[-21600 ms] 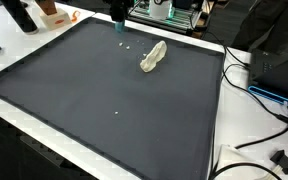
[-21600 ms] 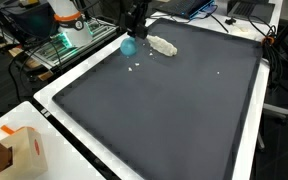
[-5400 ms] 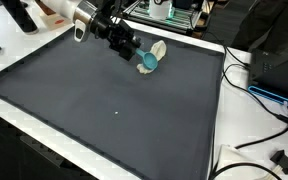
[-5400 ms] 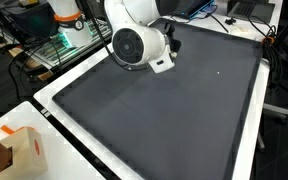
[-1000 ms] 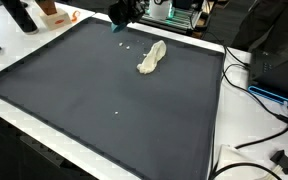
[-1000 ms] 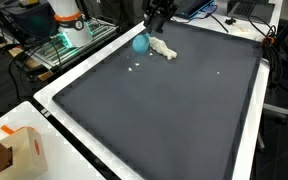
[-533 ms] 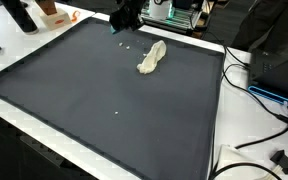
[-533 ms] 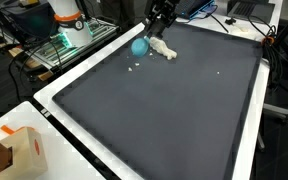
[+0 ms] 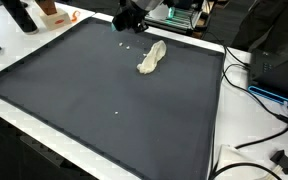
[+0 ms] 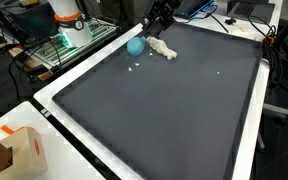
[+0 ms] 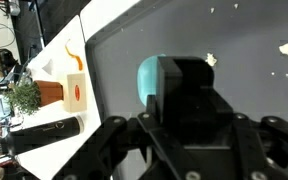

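Gripper (image 10: 150, 27) is half open around one teal ball (image 10: 135, 45), held at the edge of one dark mat (image 10: 174, 110). One pale rag (image 10: 163, 48) is noted just beside the ball. White crumbs (image 10: 135, 67) are too small to count.

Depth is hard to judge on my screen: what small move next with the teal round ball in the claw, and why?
Probably lower the claw slowly, straight down. It holds the teal round ball, seemingly lifted off the black mat, beside the crumpled beige cloth, with white crumbs nearby; a straight descent would likely miss both.
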`<state>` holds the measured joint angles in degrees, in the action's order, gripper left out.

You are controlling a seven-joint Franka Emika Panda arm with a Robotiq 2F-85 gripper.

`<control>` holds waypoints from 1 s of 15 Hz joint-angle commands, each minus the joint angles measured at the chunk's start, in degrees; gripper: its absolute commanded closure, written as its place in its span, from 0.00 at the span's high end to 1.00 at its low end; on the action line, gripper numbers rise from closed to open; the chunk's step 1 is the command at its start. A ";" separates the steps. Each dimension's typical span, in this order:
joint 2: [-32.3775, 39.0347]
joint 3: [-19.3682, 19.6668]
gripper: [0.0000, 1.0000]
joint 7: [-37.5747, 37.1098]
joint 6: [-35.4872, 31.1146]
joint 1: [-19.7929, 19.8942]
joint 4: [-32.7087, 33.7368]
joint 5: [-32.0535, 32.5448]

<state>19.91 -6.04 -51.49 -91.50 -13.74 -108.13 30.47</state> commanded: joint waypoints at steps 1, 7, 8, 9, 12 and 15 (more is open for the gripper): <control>2.10 0.35 0.25 1.55 3.30 -1.91 2.22 2.11; 4.62 -0.09 0.25 4.99 5.48 -4.02 4.40 3.28; 5.02 -0.14 0.25 5.85 5.82 -4.35 4.78 3.42; 5.49 -0.17 0.25 6.60 6.22 -4.73 5.20 3.61; 6.65 -0.24 0.25 8.98 6.98 -5.78 6.31 4.23; 7.71 -0.64 0.25 13.24 7.50 -6.46 7.41 4.55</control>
<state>26.03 -6.26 -42.38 -86.13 -19.34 -102.66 33.17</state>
